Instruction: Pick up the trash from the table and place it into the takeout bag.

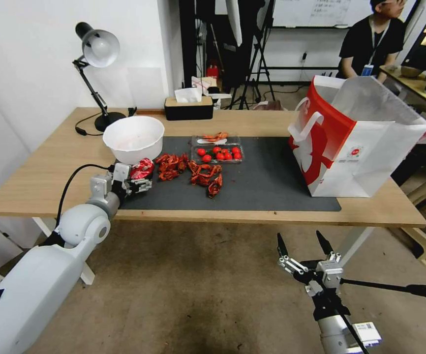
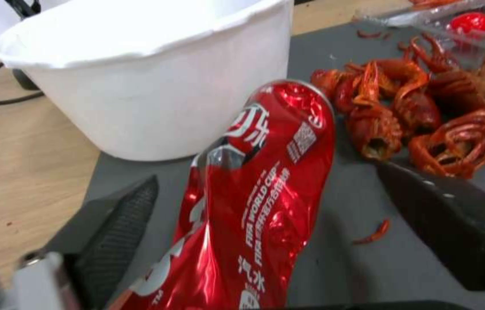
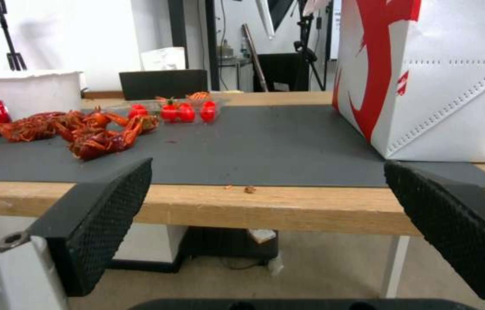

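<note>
Soda can (image 2: 254,202), red, crushed: lies at the mat's 9 o'clock end, touching the white bowl (image 1: 134,136), between the spread fingers of the left gripper (image 1: 139,183), which is released and not yet clamped on it. Shellfish scraps (image 1: 193,173): loose on the mat (image 1: 272,172), at the can's 3 o'clock. Clear box (image 1: 218,150): holds cherry tomatoes. Takeout bag (image 1: 355,142): upright at the mat's 3 o'clock end, mouth open, contents hidden. Right gripper (image 1: 305,243): released, idle below the table (image 1: 41,172) edge.
</note>
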You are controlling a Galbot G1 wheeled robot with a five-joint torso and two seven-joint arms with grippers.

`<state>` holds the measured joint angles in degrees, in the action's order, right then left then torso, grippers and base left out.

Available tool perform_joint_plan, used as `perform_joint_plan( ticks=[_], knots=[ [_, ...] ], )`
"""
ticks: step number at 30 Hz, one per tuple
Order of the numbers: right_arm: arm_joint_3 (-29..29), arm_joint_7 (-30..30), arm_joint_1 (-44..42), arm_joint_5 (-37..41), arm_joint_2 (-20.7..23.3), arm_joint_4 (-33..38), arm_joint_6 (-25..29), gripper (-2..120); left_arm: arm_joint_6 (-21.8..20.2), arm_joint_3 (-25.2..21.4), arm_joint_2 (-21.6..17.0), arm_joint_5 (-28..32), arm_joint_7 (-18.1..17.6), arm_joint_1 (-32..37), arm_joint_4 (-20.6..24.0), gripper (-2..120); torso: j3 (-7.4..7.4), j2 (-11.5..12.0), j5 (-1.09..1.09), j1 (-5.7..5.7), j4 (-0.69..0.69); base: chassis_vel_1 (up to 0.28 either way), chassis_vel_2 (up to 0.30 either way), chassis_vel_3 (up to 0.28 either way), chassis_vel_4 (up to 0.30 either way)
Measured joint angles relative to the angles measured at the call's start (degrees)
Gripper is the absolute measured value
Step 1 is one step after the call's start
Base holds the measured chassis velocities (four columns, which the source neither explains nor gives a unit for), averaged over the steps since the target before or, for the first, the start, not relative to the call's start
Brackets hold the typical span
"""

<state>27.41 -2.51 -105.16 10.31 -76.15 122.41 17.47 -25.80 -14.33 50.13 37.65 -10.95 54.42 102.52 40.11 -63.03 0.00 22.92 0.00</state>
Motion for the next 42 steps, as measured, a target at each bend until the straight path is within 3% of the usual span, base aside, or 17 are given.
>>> perform_joint_plan(
  ticks=[6,8,11,12,18,29,34,42],
  knots=[
    [0.0,0.0,0.0,0.0,0.0,0.0,0.0,100,-1.8,0.0,-0.1,0.1,-0.1,0.1,0.0,76,0.0,0.0,-0.01,0.0,0.0,0.0,0.0,0.0,0.0],
    [-0.1,0.0,0.0,0.0,0.0,0.0,0.0,100,-2.1,-0.2,-0.2,0.2,-0.3,0.1,0.0,62,0.0,0.0,0.0,0.0,0.0,0.0,0.0,0.0,0.0],
    [-0.2,0.0,0.0,-0.1,0.0,0.0,0.0,100,-2.1,-0.2,-0.3,0.2,-0.4,0.1,0.0,57,0.0,0.0,0.0,0.0,0.0,0.0,0.0,0.0,0.0],
    [-0.2,0.0,0.0,-0.1,0.0,0.0,0.0,100,-2.1,-0.2,-0.3,0.2,-0.4,0.1,0.0,49,0.0,0.0,0.0,0.0,0.0,0.0,0.0,0.0,0.0],
    [-0.4,0.0,0.0,-0.3,-0.2,0.0,0.0,100,-2.4,-0.4,-0.5,0.7,-1.0,0.3,-0.1,33,0.0,0.0,0.02,0.0,0.0,0.0,0.0,0.0,0.0],
    [-0.5,0.0,0.1,-0.4,-0.2,0.0,0.0,100,-1.4,-1.3,-0.5,1.4,-1.4,1.8,1.2,32,0.0,0.0,-0.01,0.0,0.01,0.0,0.0,0.0,0.0],
    [-0.6,0.0,0.1,-0.2,0.0,-0.1,0.0,100,1.4,-2.5,-1.0,1.5,-0.7,3.3,3.7,32,0.0,0.0,-0.01,-0.01,0.01,0.0,0.0,0.0,0.0],
    [-0.4,0.0,0.2,0.1,0.2,0.0,0.1,100,9.3,-3.6,-2.2,2.7,5.6,3.1,6.5,32,0.0,0.0,-0.01,0.0,0.01,0.0,0.0,0.0,0.0]
  ],
)
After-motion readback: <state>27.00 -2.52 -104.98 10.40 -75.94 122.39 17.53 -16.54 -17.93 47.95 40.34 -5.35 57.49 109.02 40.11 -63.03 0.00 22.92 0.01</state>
